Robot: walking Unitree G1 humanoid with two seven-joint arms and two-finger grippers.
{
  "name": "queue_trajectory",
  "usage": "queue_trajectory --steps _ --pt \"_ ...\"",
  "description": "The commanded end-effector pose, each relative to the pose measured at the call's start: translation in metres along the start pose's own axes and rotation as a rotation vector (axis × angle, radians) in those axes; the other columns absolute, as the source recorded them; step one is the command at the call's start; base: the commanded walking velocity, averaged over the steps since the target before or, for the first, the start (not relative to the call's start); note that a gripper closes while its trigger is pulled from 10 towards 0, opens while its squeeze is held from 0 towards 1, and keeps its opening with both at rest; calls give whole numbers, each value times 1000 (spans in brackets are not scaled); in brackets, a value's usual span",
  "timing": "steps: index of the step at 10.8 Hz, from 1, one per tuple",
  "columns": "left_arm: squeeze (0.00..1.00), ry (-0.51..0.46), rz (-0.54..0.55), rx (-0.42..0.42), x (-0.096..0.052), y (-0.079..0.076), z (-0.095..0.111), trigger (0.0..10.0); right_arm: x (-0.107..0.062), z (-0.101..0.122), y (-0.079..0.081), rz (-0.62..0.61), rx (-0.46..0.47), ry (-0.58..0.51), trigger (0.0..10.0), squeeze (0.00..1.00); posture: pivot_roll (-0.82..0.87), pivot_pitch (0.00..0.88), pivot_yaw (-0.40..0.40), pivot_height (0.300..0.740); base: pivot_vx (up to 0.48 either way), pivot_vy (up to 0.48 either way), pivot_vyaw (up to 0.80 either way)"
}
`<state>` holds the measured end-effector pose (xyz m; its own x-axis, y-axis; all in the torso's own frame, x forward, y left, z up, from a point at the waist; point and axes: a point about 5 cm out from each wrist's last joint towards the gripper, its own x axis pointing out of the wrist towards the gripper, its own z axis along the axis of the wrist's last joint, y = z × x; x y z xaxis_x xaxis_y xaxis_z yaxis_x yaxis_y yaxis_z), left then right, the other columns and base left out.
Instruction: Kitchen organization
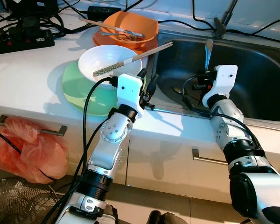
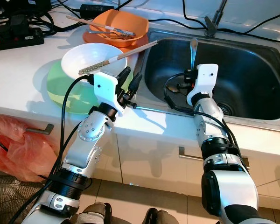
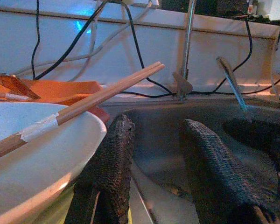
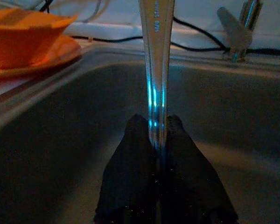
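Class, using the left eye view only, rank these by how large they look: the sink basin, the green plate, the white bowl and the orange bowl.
1. Sink basin, largest by far.
2. Green plate, though the white bowl and left arm hide part of it.
3. White bowl and orange bowl look about alike; the orange one sits farther away, so no ranking.

The counter [image 1: 32,79] and sink [image 1: 252,79] are viewed from above and in front by the two head cameras, angled forward and down, and nearly the same scene is shared between them, offset slightly sideways. From the left wrist camera, set low and close behind its fingers [image 3: 109,168], the sink is faced across the rim of the white bowl [image 3: 42,158] toward the back wall. From the right wrist camera, set close over the basin, the same back wall and tap [image 4: 240,28] are faced, with the orange bowl [image 4: 23,32] at one edge.
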<state>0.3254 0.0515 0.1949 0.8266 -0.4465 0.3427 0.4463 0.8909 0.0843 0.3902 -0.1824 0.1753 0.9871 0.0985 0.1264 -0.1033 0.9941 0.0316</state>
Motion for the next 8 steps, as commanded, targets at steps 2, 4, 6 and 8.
queue_trajectory --steps 2,4,6,8 --pt "0 18 -44 -6 0 -9 -5 10000 1 3 -3 -18 0 -19 10000 0 194 156 -81 740 0 0 0" --pt "0 29 -80 4 0 -14 -9 10000 0 -1 -5 -33 -14 -8 10000 0 195 159 -83 740 0 0 0" --pt "0 25 -140 -24 0 -23 -9 10000 -2 -3 -9 -52 -27 0 10000 0 195 158 -82 740 0 0 0" --pt "0 26 -185 -52 -2 -28 -8 10000 -2 -4 -10 -56 -34 4 10000 0 196 158 -82 740 0 0 0"
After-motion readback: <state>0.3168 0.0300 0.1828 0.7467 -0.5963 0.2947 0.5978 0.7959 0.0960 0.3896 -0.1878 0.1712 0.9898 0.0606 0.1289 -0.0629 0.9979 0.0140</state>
